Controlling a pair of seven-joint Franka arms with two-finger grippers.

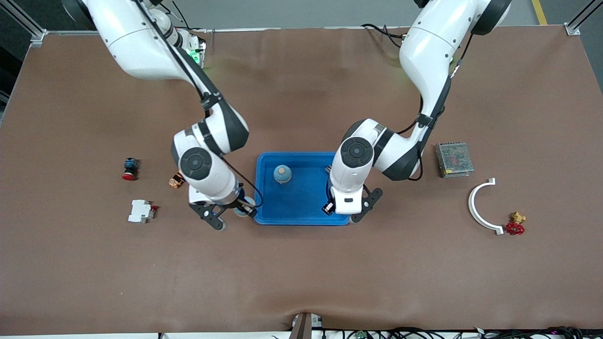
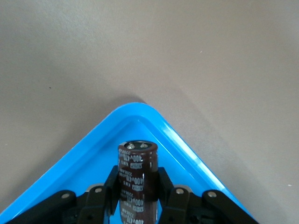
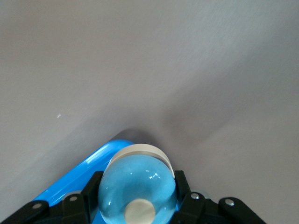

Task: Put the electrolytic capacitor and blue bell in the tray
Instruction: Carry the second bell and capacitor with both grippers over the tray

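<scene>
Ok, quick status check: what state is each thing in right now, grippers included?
left gripper: shut on the capacitor, over a corner of the tray.
capacitor: held, not yet released.
right gripper: shut on the blue bell, over the tray's rim toward the right arm's end.
blue bell: held, not yet in the tray.
tray: holds one small round blue object.

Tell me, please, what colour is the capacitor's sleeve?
Dark brown with pale print, clearest in the left wrist view: capacitor.
</scene>
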